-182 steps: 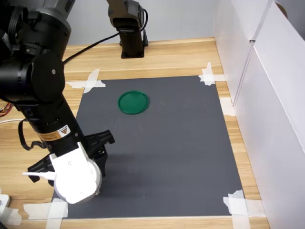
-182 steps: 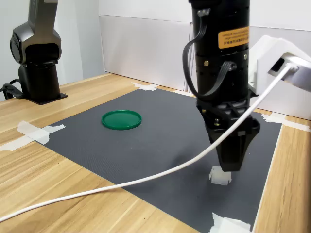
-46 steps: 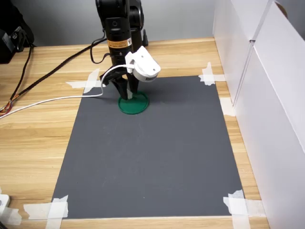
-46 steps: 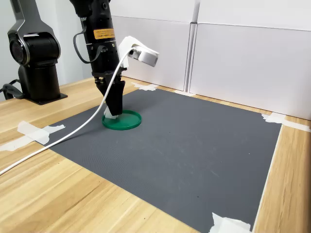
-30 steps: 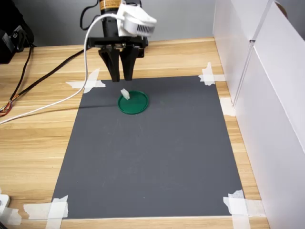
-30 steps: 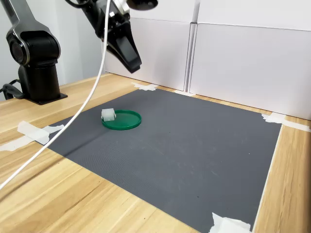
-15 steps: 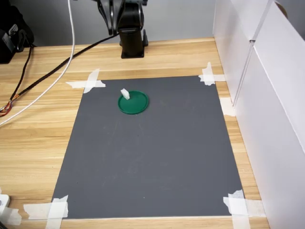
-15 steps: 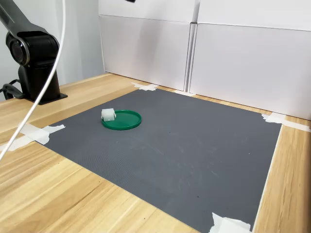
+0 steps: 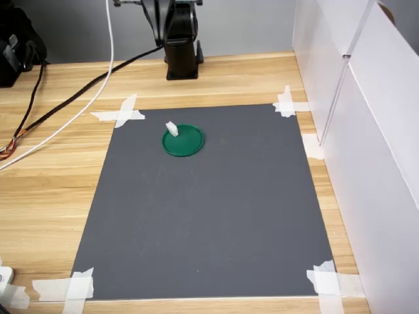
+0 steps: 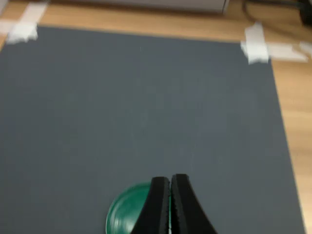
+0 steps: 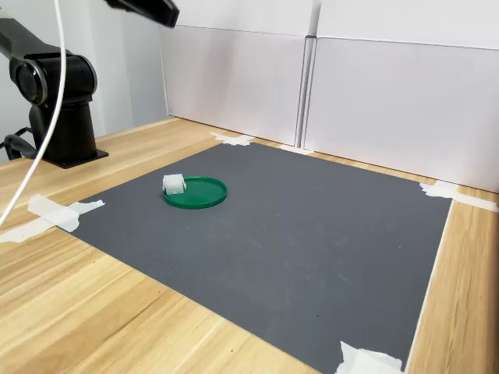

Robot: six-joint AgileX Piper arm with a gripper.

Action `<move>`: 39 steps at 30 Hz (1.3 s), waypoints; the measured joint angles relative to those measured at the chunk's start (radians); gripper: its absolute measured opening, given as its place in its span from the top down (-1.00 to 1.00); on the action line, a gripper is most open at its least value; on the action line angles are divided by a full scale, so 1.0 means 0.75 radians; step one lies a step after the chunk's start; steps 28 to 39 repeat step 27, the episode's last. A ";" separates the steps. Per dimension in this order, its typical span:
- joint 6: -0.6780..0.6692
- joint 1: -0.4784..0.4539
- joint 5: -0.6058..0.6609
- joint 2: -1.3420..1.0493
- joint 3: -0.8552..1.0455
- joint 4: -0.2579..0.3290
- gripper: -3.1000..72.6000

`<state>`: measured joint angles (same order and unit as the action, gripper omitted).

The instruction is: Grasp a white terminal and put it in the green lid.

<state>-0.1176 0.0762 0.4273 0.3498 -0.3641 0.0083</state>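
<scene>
Your white terminal [image 9: 171, 129] sits on the green lid [image 9: 185, 142] at about ten o'clock in the first exterior view, perched at the rim and possibly tilted (hard to tell whether it lies fully inside). In the second exterior view it shows at the lid's nine o'clock edge [image 11: 174, 184]. The lid rests on the dark mat [image 9: 209, 216], toward its twelve o'clock end. The gripper [image 10: 169, 181] hangs high above with its fingers nearly closed, holding nothing. If the piece does overhang, you'd want to reopen, descend straight, and nudge it inward gently.
</scene>
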 joint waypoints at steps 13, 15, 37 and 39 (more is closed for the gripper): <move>0.086 0.000 0.024 -0.289 0.239 -0.067 0.97; 0.086 0.000 0.046 -0.330 0.248 -0.073 0.97; 0.008 0.000 0.007 -0.410 0.435 -0.074 0.97; 0.008 0.000 0.007 -0.410 0.435 -0.074 0.97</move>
